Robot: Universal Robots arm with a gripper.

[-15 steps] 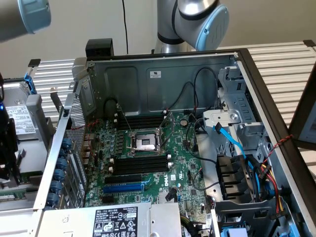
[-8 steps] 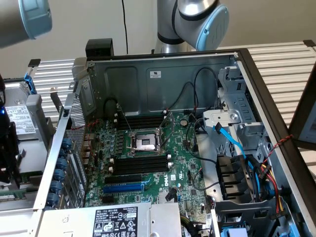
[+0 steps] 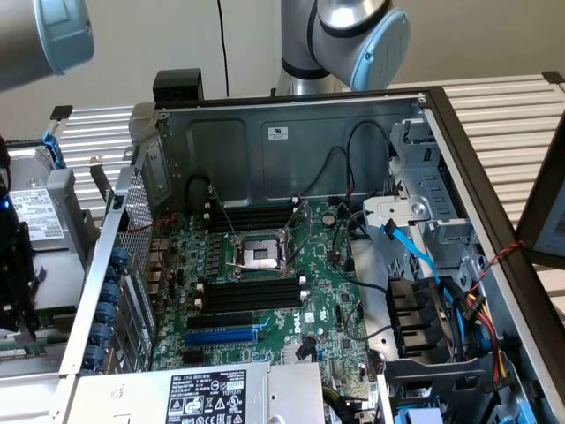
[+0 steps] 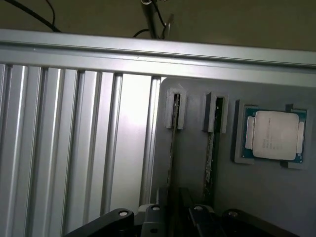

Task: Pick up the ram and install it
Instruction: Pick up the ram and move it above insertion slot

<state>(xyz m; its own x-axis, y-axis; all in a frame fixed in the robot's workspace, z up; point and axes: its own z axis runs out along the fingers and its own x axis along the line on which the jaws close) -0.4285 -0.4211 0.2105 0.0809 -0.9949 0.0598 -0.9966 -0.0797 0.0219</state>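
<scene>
- On a grey tray (image 4: pixel 276 197), seen from the wrist camera, two ram sticks stood on their long edges, each with one end seated in a small grey slotted holder.
- First ram stick (image 4: pixel 171 143) stood nearest the tray edge that bordered the ribbed aluminium table (image 4: pixel 74 148). From above it showed as a thin dark line.
- Second ram stick (image 4: pixel 211 148), with a dark-green edge, ran parallel to the first and apart from it. It stood between the first stick and a processor chip (image 4: pixel 274 134).
- Processor chip lay flat, silver lid up, in its own grey framed seat, close to the tray edge that ran along a raised aluminium rail (image 4: pixel 158 52).
- Gripper (image 4: pixel 175 219) hung over the stick ends away from the holders, lined up more nearly with the first stick.
- Whether the gripper was open, closed or touching either stick could not be told.
- From the exterior view, an open computer case (image 3: pixel 291 132) lay on its side on the ribbed table, its motherboard (image 3: pixel 335 309) facing up.
- Black memory slots (image 3: pixel 252 291) lay on both sides of the processor socket (image 3: pixel 260 254), with a blue expansion slot (image 3: pixel 221 336) just beyond one bank.
- Robot arm (image 3: pixel 366 35), grey with pale blue caps, rose behind the case's back wall.
</scene>
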